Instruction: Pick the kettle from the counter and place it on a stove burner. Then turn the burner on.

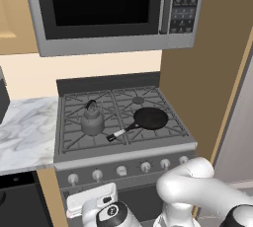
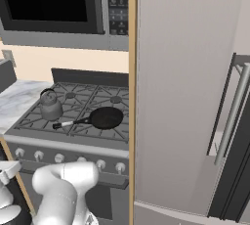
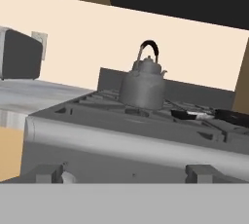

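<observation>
The kettle (image 1: 92, 121) stands upright on the front-left stove burner's grate (image 1: 79, 137), and the empty pincer (image 3: 126, 175), jaws wide, sits low before the knobs (image 1: 97, 174).

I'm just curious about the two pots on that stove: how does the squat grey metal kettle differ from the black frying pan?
The squat grey metal kettle stands tall and rounded; the black frying pan lies flat and shallow. The kettle's black handle arches overhead; the pan's long handle sticks out sideways toward the kettle. The kettle sits on the left front grate, the pan to its right. Both rest on the stove's grey cast-iron grates.
</observation>
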